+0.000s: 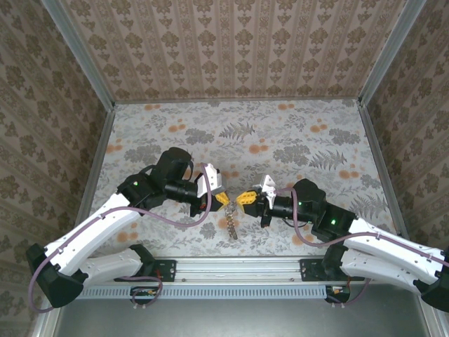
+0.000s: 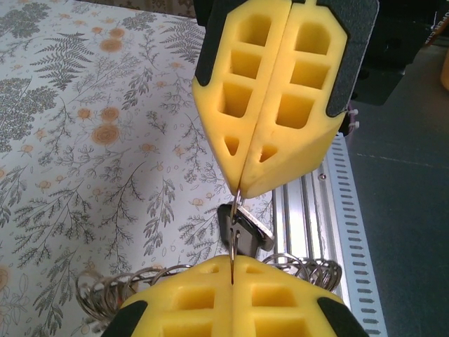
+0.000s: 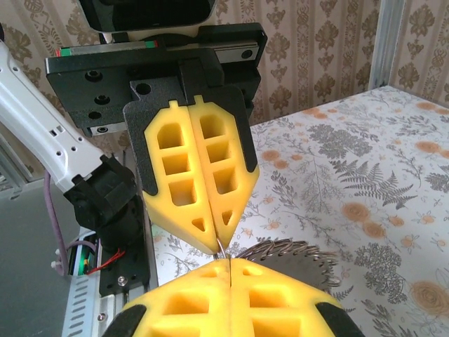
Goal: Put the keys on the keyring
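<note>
A: Where is the keyring (image 1: 231, 226) sitting?

B: It is hanging in the air between the two grippers, over the near edge of the flowered tablecloth (image 1: 280, 140), its coiled, chain-like loops drooping below them toward the metal rail (image 1: 231, 268).

A: Is anything riding on it?

B: In the left wrist view a dark key (image 2: 244, 228) is dangling from the thin wire just beside the coils (image 2: 105, 295). I cannot tell whether it is threaded on.

A: How are the fingers standing?

B: The left gripper (image 1: 224, 199) is pressing its yellow pads together, pinching that thin wire of the ring in the seam (image 2: 231, 263). The right gripper (image 1: 243, 199) is facing it tip to tip, its pads likewise closed on the wire (image 3: 230, 263).

A: And the arms?

B: Both are reaching inward, meeting at the middle.
</note>
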Robot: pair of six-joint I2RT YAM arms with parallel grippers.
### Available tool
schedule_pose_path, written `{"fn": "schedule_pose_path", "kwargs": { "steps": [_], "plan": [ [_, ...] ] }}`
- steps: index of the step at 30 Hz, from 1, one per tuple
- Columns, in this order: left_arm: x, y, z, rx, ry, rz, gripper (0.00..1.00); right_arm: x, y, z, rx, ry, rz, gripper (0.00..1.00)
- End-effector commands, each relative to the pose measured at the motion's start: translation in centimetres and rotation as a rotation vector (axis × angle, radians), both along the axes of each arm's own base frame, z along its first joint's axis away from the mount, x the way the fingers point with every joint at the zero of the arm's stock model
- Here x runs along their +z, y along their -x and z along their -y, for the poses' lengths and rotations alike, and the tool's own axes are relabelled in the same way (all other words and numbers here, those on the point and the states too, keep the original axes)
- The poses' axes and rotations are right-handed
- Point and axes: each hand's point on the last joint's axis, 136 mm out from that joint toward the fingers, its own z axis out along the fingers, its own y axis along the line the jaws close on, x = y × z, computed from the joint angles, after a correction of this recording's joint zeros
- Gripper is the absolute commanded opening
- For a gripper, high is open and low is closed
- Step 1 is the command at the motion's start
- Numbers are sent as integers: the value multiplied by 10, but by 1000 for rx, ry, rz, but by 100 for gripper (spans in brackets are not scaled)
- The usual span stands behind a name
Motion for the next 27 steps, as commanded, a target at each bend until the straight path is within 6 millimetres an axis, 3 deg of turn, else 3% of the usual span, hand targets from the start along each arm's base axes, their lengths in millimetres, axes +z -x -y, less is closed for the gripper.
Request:
{"fn": "schedule_pose_path", "kwargs": {
  "steps": [1,27],
  "plan": [
    [23,1,3,-21,62,23,0,5,5,-2,28,-29,20,0],
    [25,2,3,-26,69,14,0,-1,6,-8,55,-7,17,0]
  ]
}}
